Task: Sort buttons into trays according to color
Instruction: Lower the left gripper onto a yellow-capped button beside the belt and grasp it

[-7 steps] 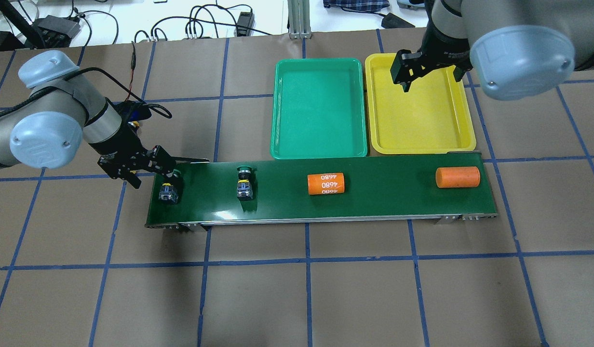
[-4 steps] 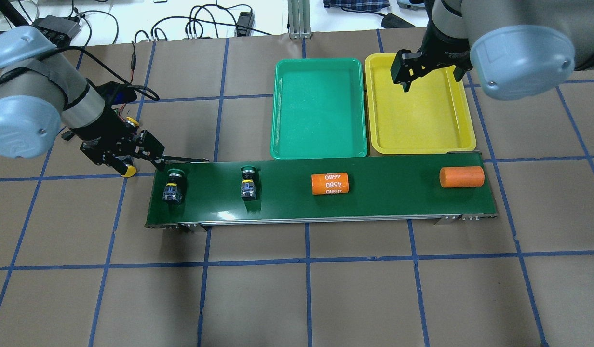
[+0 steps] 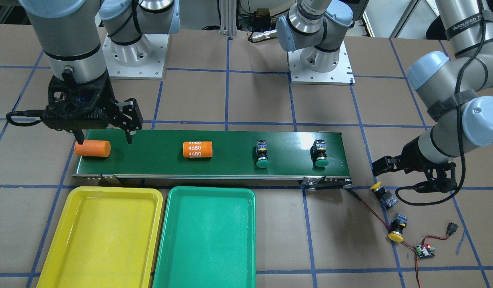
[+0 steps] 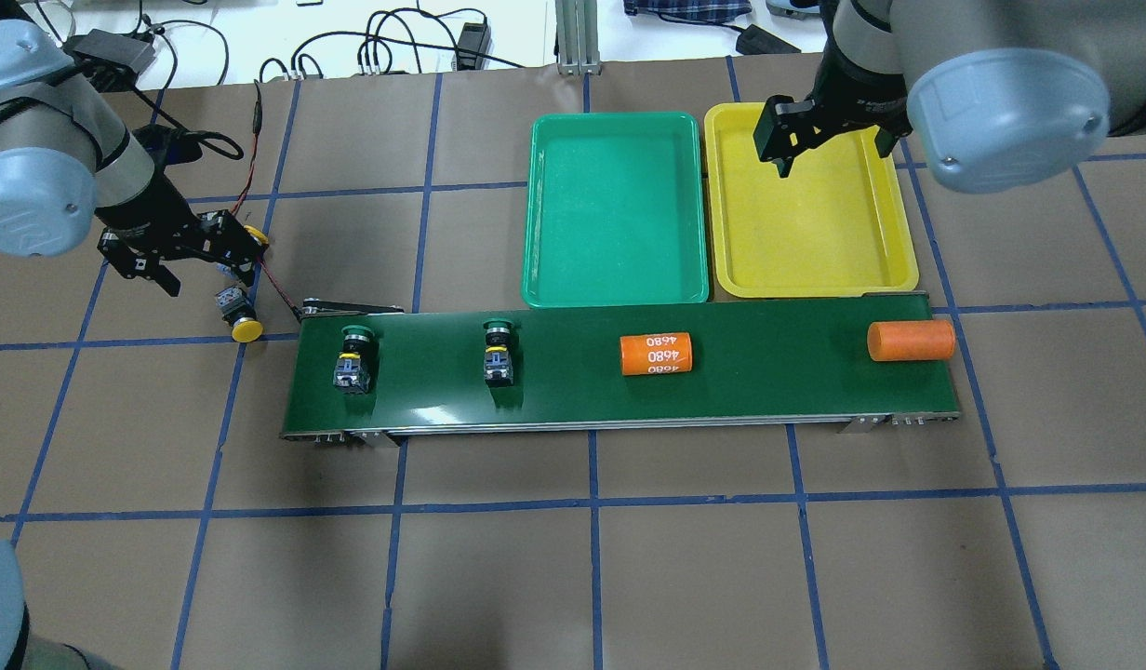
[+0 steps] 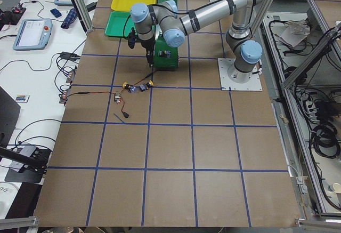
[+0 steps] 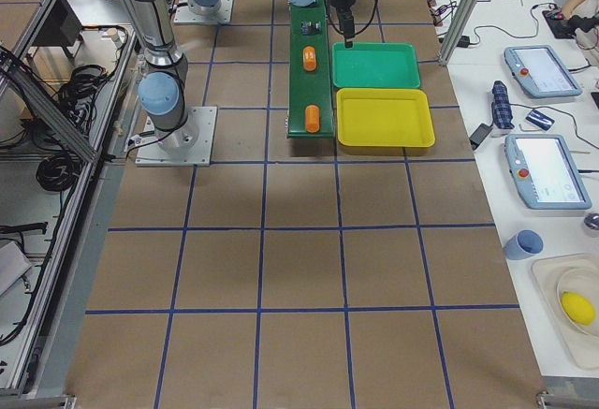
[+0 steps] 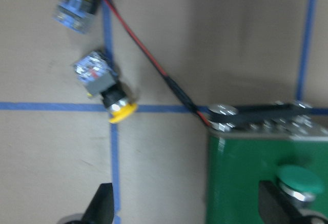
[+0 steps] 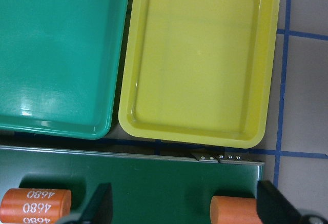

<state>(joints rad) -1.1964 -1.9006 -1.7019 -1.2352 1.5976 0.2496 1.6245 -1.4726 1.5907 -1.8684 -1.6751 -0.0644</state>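
Swinging away from conveyor belt (image 4: 768,381) end, left gripper (image 4: 208,277) now hovers over two yellow buttons (image 4: 241,318) lying on table beside belt; jaws wide, nothing held. Green buttons (image 4: 354,358) drifted along belt toward trays. Right gripper (image 4: 832,154) wide, empty, above yellow tray (image 4: 908,270). Green tray (image 4: 536,279) holds nothing. Likely yellow pick next.

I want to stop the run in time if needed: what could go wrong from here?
The red wire runs right beside the two yellow buttons on the table; the open left gripper might snag it while picking one. The plain orange cylinder lies at the belt's end and may drop off.
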